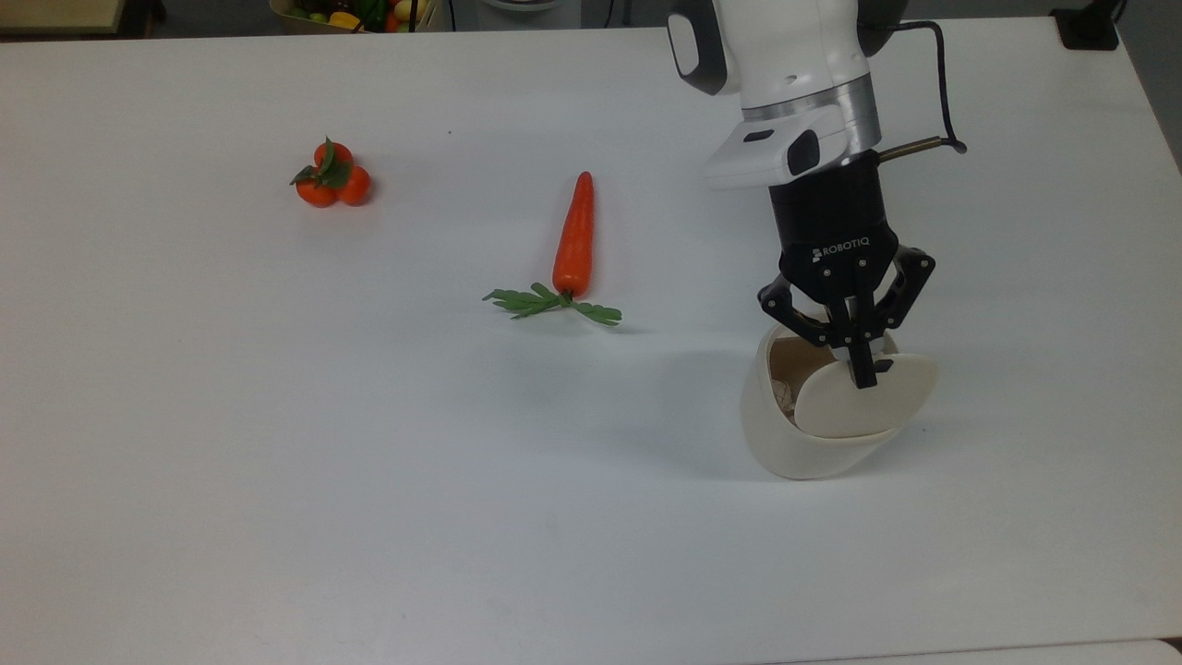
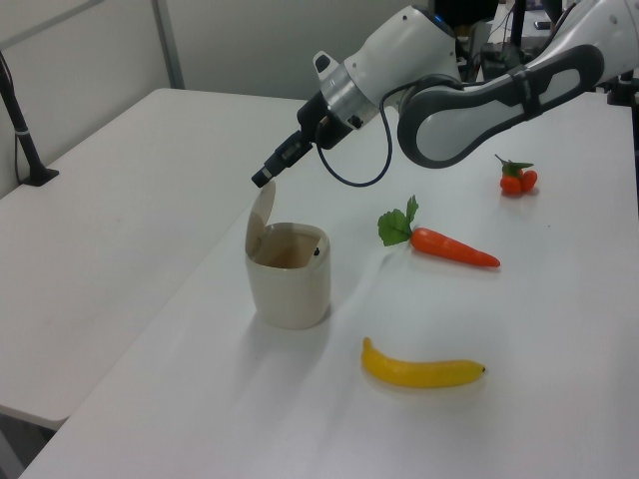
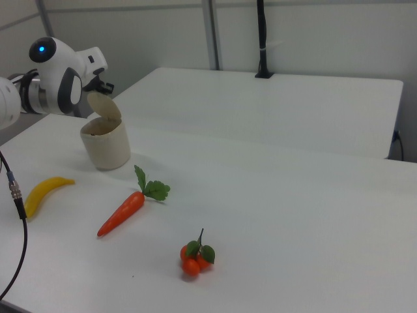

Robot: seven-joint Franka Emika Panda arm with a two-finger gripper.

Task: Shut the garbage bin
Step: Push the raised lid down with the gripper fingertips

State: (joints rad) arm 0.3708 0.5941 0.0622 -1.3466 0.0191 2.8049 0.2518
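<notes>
Garbage bin stands on the white tabletop, toward the top view's right; its lid is up, hinged open, approx. upright in the left view, w/ the cream body below and the mouth uncovered. Small black tab on the lid sits right at the pincer tips in the top view.

Pincer is at the lid's upper edge; fingers pressed together into one narrow black tip, nothing pinched betw. them. In the left view the tip is just above the lid's top edge, arm angled down from the left view's upper right. Contact w/ lid: can't tell.

Carrot w/ green leaves lies near the middle of the tabletop, well apart from the bin. Cluster of small tomatoes is farther toward the top view's left. Banana lies near the bin in the left view, toward the left view's lower right, not touching it.
</notes>
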